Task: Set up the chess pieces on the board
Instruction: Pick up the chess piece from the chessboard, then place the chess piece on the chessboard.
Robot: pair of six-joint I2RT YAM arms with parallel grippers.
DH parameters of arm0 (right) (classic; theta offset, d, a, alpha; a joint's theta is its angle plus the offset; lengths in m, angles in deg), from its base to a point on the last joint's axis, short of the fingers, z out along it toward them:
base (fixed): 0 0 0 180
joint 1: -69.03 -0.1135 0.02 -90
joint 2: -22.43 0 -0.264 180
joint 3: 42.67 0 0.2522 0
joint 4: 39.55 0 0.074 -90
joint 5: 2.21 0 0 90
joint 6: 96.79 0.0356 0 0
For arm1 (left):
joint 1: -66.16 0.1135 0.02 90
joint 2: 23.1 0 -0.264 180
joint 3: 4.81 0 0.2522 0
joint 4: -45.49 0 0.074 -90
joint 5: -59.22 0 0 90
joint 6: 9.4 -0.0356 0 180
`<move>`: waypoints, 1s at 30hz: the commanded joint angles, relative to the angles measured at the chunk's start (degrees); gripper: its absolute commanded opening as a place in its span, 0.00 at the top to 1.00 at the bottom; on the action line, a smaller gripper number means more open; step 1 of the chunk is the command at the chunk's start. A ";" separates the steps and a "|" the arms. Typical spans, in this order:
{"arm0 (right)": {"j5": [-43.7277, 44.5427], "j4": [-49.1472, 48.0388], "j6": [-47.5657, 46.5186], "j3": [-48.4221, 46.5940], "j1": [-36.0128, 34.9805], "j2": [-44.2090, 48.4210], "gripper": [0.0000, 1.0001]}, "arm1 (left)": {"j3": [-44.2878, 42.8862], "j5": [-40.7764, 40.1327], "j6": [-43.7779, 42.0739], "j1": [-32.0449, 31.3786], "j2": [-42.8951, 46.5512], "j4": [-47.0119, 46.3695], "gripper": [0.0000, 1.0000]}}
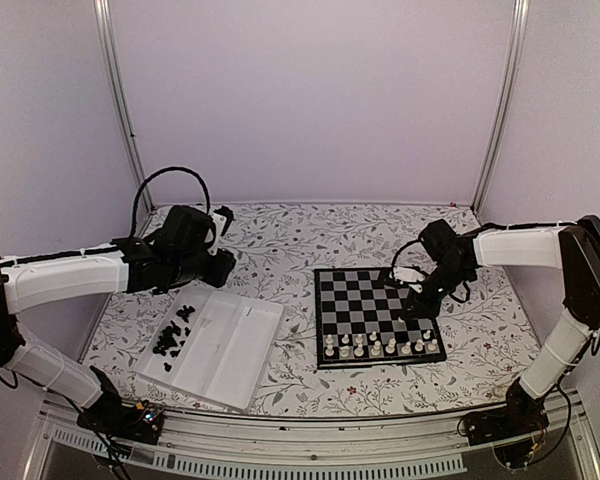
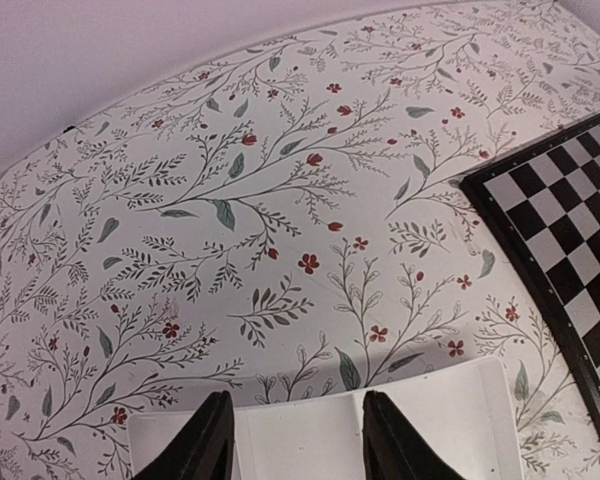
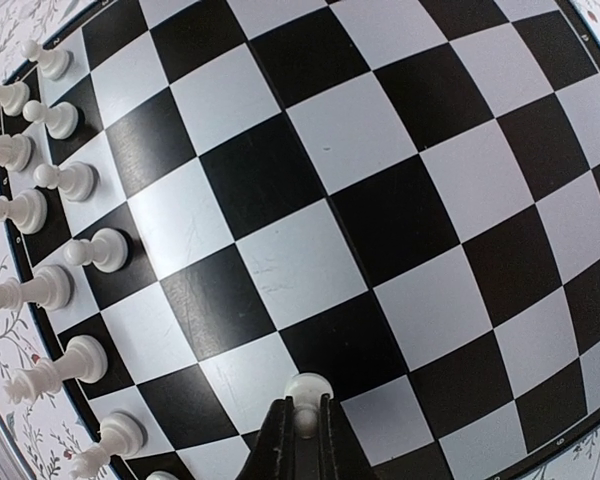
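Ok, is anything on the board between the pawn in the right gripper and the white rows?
Nothing visible. The right gripper is shut on a white pawn over the board, and in the wrist view the squares between it and the standing white pieces are bare.

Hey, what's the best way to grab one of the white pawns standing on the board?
Pinch a white pawn at its round head, coming straight down from above. They stand upright and close together in rows by the board edge, so a sideways approach would probably knock neighbours. The right tool holds a second pawn just so.
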 commanded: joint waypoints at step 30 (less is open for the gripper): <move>-0.80 6.46 -3.54 6.98 -0.50 7.88 0.91 | -1.78 0.81 0.76 -0.04 -2.08 1.01 0.53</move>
